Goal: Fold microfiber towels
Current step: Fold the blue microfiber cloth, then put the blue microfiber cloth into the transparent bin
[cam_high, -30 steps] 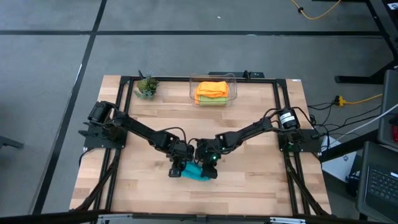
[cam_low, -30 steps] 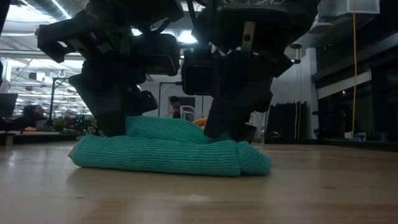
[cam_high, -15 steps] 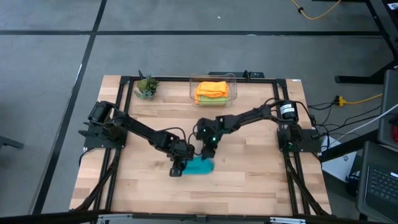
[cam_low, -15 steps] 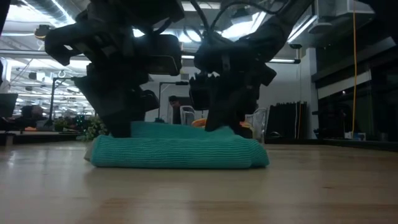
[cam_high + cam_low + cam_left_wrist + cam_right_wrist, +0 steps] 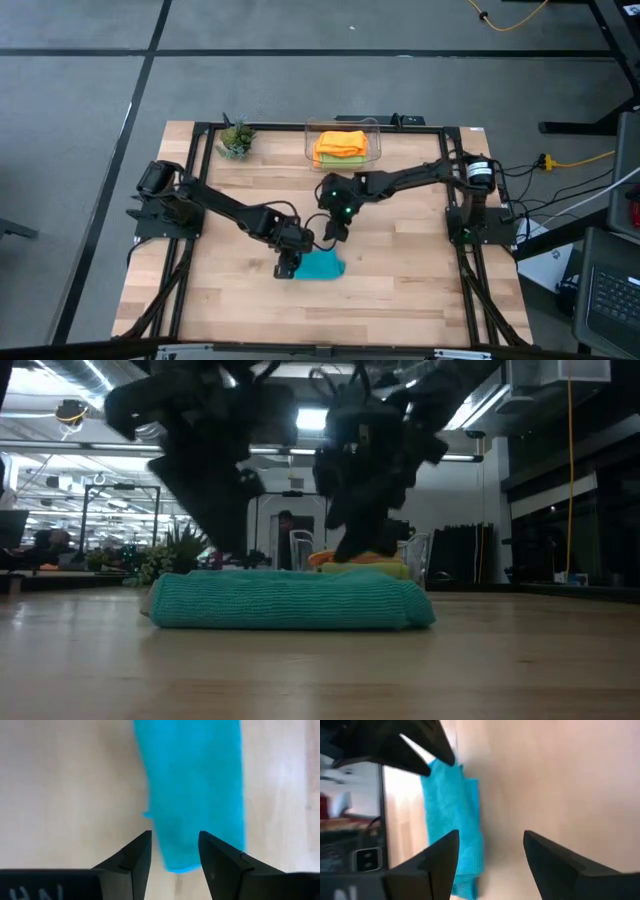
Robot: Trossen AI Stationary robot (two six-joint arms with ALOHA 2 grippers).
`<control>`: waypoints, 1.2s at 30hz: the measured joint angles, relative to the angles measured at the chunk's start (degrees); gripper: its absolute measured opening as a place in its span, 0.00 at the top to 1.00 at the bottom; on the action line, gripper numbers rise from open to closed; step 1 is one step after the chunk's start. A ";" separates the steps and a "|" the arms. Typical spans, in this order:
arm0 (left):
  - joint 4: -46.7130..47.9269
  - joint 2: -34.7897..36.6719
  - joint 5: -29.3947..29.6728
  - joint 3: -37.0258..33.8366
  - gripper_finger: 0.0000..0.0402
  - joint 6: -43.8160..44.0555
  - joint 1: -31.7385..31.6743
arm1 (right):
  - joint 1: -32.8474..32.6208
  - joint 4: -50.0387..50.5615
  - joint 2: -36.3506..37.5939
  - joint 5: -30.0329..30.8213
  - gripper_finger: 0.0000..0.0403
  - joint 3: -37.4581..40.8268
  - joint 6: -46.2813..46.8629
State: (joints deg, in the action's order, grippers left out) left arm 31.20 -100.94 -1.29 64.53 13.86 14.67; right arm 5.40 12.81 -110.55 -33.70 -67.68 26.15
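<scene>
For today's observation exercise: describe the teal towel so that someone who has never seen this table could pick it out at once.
Start at the wooden table and find where the two dark arms meet near its middle. Just in front of them lies the teal towel, folded flat. It is the only towel on bare wood; the orange and lime green towels sit in the clear bin.

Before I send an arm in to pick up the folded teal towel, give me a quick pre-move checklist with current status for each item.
1. Teal towel folded and lying flat on the table: ok.
2. Left gripper open, nothing between its fingers, poised over the towel's end: ok.
3. Right gripper open, holding nothing, off the towel: ok.
4. Towel free of both arms in the low view: ok.
5. Clear bin at the table's far edge holds orange towel over a lime green one; room on top: ok.
6. Second orange towel in the bin: cannot tell.
</scene>
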 joint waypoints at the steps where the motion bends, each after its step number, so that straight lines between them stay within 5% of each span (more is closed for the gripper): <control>1: 0.94 0.58 1.46 0.44 0.62 -0.74 -0.09 | -0.28 0.79 1.34 1.78 0.44 0.00 -0.82; 8: 7.86 4.92 5.84 3.19 0.62 2.12 -0.78 | -6.37 8.50 11.35 21.85 0.44 0.02 -4.81; 15: 12.01 7.25 6.62 3.19 0.62 5.09 1.26 | -16.57 -0.78 13.54 43.14 0.44 3.51 -5.35; 20: 21.26 8.69 8.29 3.13 0.62 5.37 3.25 | -20.14 -9.46 10.28 37.83 0.44 6.48 -4.66; 28: 36.77 14.44 17.13 3.11 0.62 10.08 4.25 | -24.90 -22.26 2.34 32.09 0.44 6.51 -21.79; 36: 43.66 26.59 26.02 3.04 0.62 12.96 7.18 | -28.00 -21.39 1.77 45.35 0.44 1.50 -35.63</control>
State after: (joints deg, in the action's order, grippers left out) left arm 74.86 -74.35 24.73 67.57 26.82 21.85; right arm -22.60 -8.58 -108.77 11.66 -66.18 -9.48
